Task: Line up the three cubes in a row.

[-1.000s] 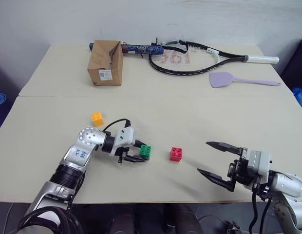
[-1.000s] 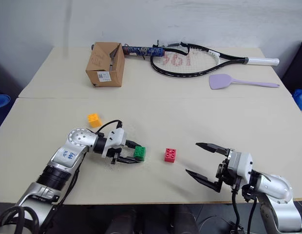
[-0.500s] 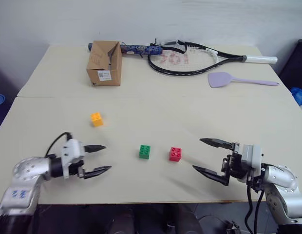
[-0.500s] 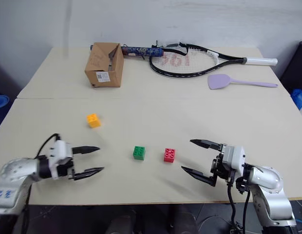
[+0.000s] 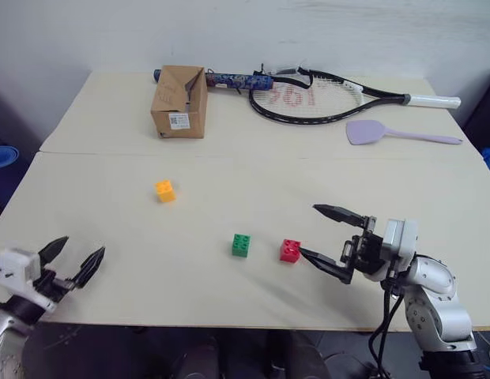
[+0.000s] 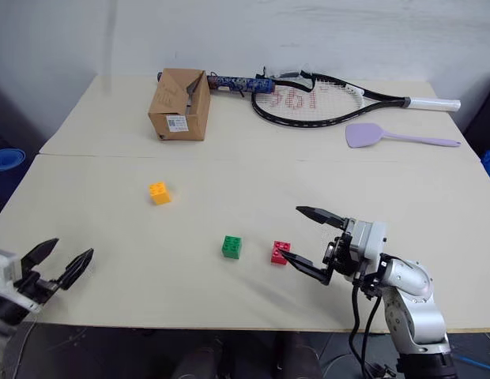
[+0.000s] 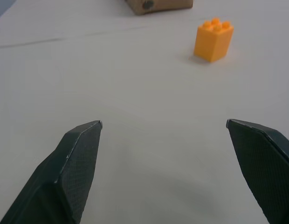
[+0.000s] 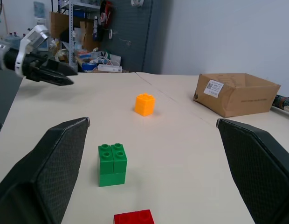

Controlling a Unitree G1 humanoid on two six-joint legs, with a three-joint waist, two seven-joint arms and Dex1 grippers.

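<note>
Three cubes lie on the cream table: yellow-orange at mid-left, green near the front centre, and red just right of the green one. The green and red cubes sit side by side with a small gap, and the yellow-orange one lies apart, farther back and to the left. My right gripper is open and points left, its lower fingertip close beside the red cube. My left gripper hangs open and empty at the table's front-left edge, far from the cubes. Its wrist view looks toward the yellow-orange cube.
A brown cardboard box stands at the back left. A tennis racket lies along the back edge, with a purple spatula to its right. A seam crosses the table between box and cubes.
My left gripper has opened, left the green cube and swung away left to the table's front-left edge. The right gripper has edged left toward the red cube. The cubes have stayed put.
</note>
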